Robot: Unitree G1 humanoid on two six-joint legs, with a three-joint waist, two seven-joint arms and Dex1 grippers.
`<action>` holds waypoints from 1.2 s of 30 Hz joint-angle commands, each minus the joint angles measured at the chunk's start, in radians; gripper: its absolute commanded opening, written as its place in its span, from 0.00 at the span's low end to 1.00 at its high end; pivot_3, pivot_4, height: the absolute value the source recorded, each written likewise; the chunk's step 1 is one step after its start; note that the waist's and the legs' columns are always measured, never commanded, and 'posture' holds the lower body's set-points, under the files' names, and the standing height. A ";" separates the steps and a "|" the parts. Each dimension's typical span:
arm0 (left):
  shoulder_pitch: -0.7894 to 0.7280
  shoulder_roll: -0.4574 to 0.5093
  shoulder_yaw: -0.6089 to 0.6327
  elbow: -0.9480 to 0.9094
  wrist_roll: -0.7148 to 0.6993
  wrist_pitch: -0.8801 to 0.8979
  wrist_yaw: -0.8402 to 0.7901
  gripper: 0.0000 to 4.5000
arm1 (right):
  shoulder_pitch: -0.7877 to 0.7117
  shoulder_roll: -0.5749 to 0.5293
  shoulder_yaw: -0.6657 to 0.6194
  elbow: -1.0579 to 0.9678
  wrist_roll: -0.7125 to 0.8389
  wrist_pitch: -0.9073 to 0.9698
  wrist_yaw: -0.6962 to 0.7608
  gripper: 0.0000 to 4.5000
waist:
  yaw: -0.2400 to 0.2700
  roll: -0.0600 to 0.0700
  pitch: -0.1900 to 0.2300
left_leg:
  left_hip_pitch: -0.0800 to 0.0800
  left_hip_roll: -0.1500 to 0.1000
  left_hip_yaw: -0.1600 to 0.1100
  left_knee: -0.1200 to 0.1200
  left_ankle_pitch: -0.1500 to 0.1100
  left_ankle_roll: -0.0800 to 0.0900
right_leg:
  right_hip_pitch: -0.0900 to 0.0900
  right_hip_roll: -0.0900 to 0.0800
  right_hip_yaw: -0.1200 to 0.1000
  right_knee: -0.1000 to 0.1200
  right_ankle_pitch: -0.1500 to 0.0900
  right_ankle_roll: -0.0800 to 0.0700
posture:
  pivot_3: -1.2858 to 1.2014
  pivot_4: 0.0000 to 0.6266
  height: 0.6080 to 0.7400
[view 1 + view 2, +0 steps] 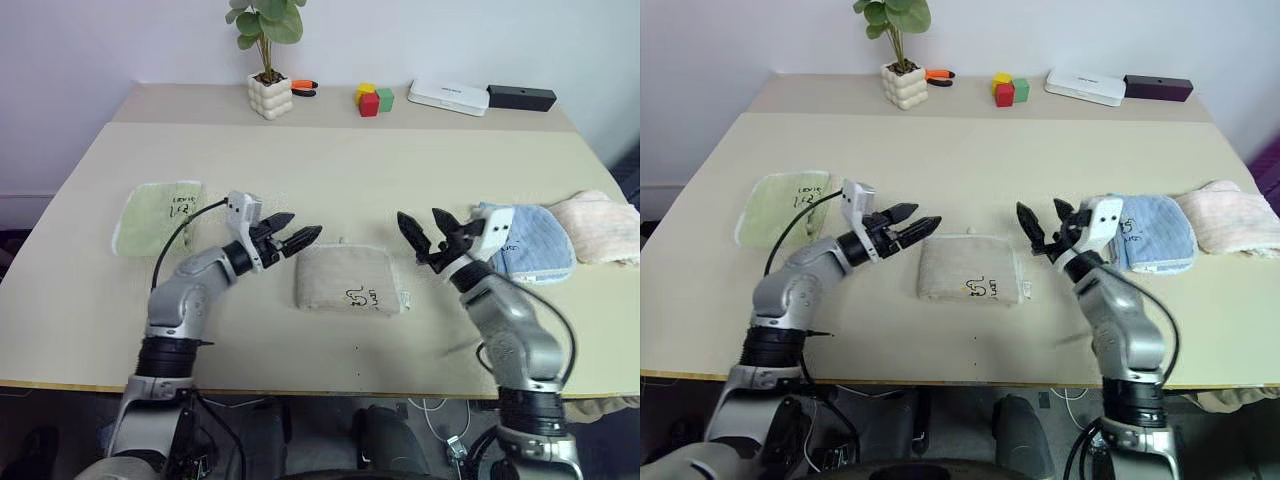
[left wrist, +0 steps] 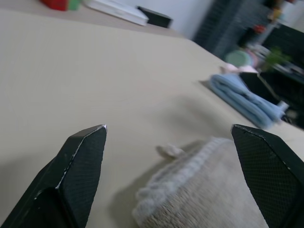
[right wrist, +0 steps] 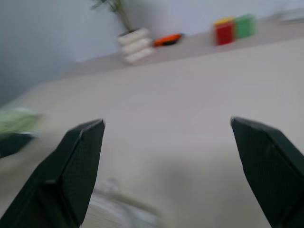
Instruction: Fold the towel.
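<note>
Pale beige worktop (image 1: 330, 170) carries the towel (image 1: 348, 279), folded into a small rectangle near the front edge, between the two grippers. A dark embroidered mark sits on its near right part; the letters cannot be read. The left gripper (image 1: 297, 238) hovers just beside its left corner, jaws spread wide and holding nothing. The right gripper (image 1: 425, 237) hangs off its right side, jaws likewise wide and empty. A green towel (image 1: 158, 215) and a blue towel (image 1: 525, 240) lie at either side, each with dark unreadable writing.

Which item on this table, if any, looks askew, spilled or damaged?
Nothing stands out. The towel lies folded flat between the open left gripper and open right gripper; the green towel, blue towel and pink towel lie folded too.
</note>
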 commanded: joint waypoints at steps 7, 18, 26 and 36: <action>0.104 0.261 0.051 -0.095 -0.094 -0.082 -0.434 0.98 | 0.045 -0.251 -0.018 -0.019 0.245 0.399 0.070 0.98 | -0.001 0.001 0.000 | 0.000 0.000 0.001 0.000 0.000 0.000 | -0.001 0.000 0.001 -0.001 -0.001 -0.003 | 0.52 0.24 1.00; 0.212 0.361 0.065 -0.121 -0.078 -0.133 -0.534 0.98 | -0.047 -0.251 0.042 0.135 0.248 0.557 0.119 0.98 | 0.001 0.000 0.001 | -0.001 0.000 0.002 0.000 0.000 0.001 | -0.002 0.000 0.001 -0.001 0.000 -0.001 | 0.52 0.24 1.00; 0.237 0.345 0.080 -0.171 -0.089 -0.129 -0.493 0.98 | -0.073 -0.212 0.099 0.154 0.203 0.566 0.136 0.98 | -0.001 0.000 0.001 | -0.001 0.001 0.002 0.000 0.000 0.001 | -0.002 0.000 0.001 -0.001 0.000 -0.001 | 0.52 0.24 1.00; 0.255 0.325 0.082 -0.218 -0.092 -0.125 -0.439 1.00 | -0.103 -0.101 0.155 0.244 0.127 0.549 0.144 0.58 | -0.026 -0.002 0.000 | 0.000 0.003 0.002 -0.001 0.000 0.001 | -0.002 0.003 0.001 0.000 0.000 0.000 | 0.52 0.24 1.00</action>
